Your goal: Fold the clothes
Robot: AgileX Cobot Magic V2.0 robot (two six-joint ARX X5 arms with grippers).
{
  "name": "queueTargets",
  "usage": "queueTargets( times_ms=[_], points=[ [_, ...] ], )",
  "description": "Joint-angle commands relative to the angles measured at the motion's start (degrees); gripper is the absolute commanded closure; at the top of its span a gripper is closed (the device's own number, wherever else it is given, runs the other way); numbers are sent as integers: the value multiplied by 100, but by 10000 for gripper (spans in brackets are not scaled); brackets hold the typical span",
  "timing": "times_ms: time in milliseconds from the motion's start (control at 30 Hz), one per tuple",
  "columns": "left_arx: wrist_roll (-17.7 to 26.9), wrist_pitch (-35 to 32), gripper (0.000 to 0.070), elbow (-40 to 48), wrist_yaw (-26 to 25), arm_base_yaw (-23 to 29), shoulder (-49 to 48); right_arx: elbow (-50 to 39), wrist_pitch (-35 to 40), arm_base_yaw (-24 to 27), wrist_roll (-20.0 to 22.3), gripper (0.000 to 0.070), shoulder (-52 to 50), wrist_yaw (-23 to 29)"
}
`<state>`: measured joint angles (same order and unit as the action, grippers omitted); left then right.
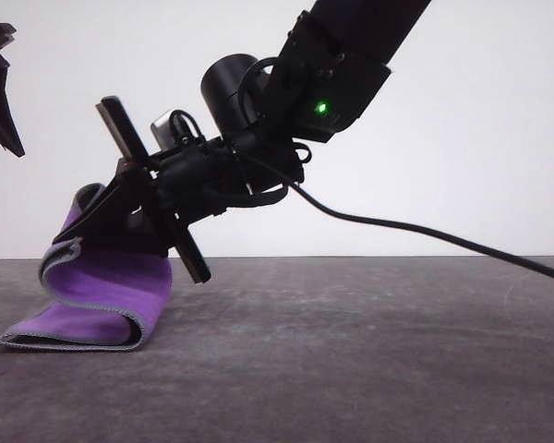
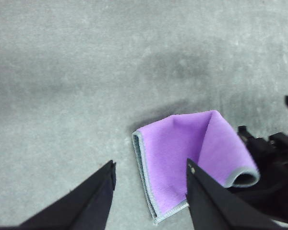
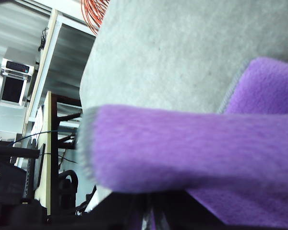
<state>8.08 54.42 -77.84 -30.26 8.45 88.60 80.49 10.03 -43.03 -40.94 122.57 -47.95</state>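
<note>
Now we see our right pincer (image 1: 90, 214) clamped on one edge of the cloth (image 1: 102, 300), holding that edge lifted off the grey counter (image 1: 369, 360) near its left edge. Below the grip the cloth curls in a loose S: the raised part bends over, purple face outward, and the lower part lies flat on the counter with its light-grey hem showing along the border. From the left wrist camera the cloth (image 2: 182, 153) reads as a purple fold, one end rolled into a tube beside the right arm's dark body. In the right wrist camera the purple fleece (image 3: 192, 153) bulges close over the fingers. Our left pincer (image 2: 151, 179) hangs above the counter, its dark fingers (image 2: 93, 189) spread apart and empty, just beside the cloth's hemmed edge. A black cable (image 1: 425, 233) trails from the right arm toward the right edge.
</note>
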Motion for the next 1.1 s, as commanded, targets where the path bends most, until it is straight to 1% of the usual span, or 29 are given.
queueTargets(
  times_ms=[0, 67, 133, 167, 233, 267, 533, 667, 767, 867, 967, 1033, 1067],
  points=[
    [-7, -12, 416, -118, -15, 11, 90, 129, 60, -66, -46, 693, 149, -15],
    [-5, -12, 416, -118, -15, 11, 90, 129, 70, -68, -22, 675, 150, -10],
    [-4, -12, 416, -118, -15, 11, 90, 129, 121, -68, -18, 574, 150, -16],
    [-2, -12, 416, -118, -15, 11, 90, 129, 150, -66, -20, 501, 150, -31],
    [-4, -12, 416, -118, -15, 11, 90, 129, 174, -66, -20, 418, 150, -88],
    [-2, -12, 416, -118, -15, 11, 90, 129, 180, -68, -18, 394, 150, -126],
    [-4, -6, 416, -118, -15, 11, 90, 130, 277, -47, 171, 382, 144, -174],
    [-9, 1, 416, -118, -15, 11, 90, 129, 230, 85, 382, 379, 56, -411],
    [-22, 6, 416, -118, -15, 11, 90, 129, -421, 290, 946, 379, -189, -321],
    [-22, 8, 416, -118, -15, 11, 90, 129, -1527, 580, 1840, 379, -586, 158],
    [-22, 10, 416, -118, -15, 13, 90, 129, -2851, 893, 2873, 379, -1129, 1025],
    [-20, 4, 416, -118, -15, 13, 90, 125, -3498, 1096, 3357, 379, -1499, 1606],
    [-20, 4, 416, -118, -15, 13, 90, 125, -3763, 1191, 3536, 379, -1677, 1859]
  ],
)
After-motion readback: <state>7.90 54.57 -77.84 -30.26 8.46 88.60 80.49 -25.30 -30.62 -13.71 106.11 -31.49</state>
